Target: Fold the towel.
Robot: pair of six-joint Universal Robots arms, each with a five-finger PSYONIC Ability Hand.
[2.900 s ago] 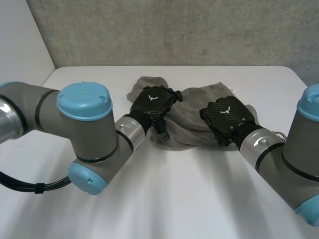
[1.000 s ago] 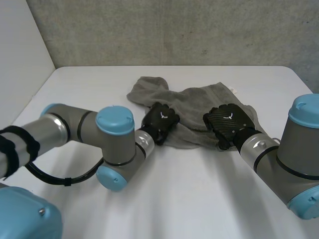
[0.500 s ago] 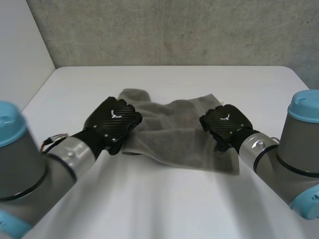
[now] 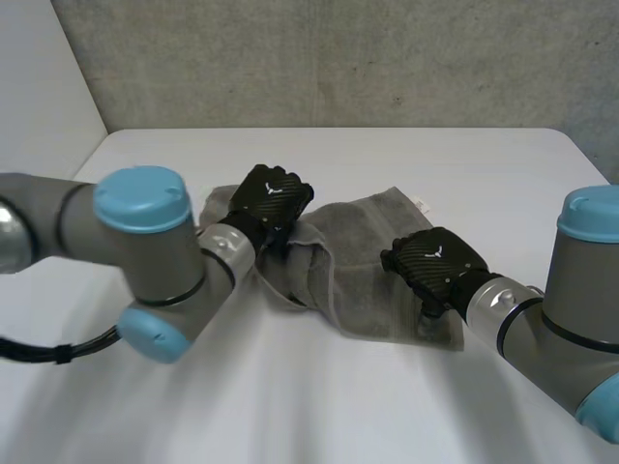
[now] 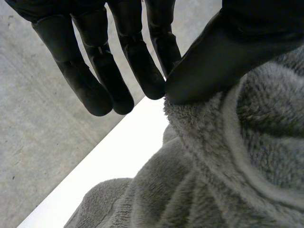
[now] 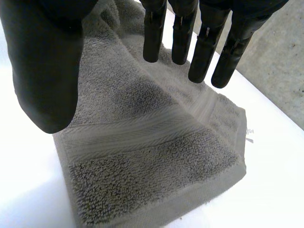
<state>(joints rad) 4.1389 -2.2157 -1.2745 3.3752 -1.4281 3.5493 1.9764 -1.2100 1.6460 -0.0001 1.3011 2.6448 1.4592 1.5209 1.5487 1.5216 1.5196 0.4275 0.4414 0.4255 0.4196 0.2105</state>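
A grey towel (image 4: pixel 363 280) lies across the middle of the white table (image 4: pixel 329 406), its left part bunched into a ridge. My left hand (image 4: pixel 274 201) is at the towel's left edge. In its wrist view the thumb (image 5: pixel 223 52) meets the fingertips (image 5: pixel 152 80) on a fold of the towel (image 5: pixel 213 166), pinching it. My right hand (image 4: pixel 437 259) hovers over the towel's right near corner. In its wrist view the fingers (image 6: pixel 204 42) are straight, the thumb (image 6: pixel 45 61) stands apart, and the flat towel corner (image 6: pixel 142 156) lies below, not held.
A small white tag (image 4: pixel 421 202) sticks out at the towel's far right corner. A grey concrete wall (image 4: pixel 338 58) stands behind the table's far edge. Bare table surface lies in front of the towel and to both sides.
My left hand has closed on the towel's left edge, which is now bunched. My right hand's fingers have straightened off the towel's right near corner.
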